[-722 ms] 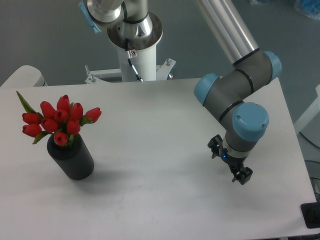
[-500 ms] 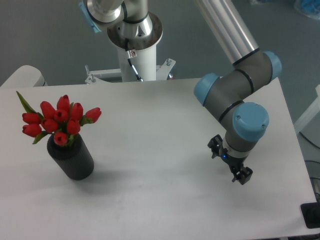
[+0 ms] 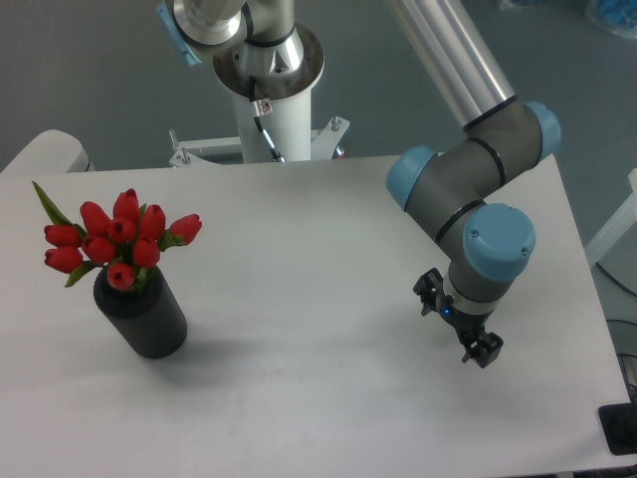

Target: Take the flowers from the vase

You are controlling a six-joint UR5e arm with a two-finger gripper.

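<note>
Eight-odd red tulips point(image 3: 117, 242) upright in black vase point(image 3: 144, 314), gripper point(image 3: 458, 324) spread, empty, well apart; careless side grab could topple vase

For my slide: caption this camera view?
Gripper hovers far right of red tulips standing in black vase.
</note>
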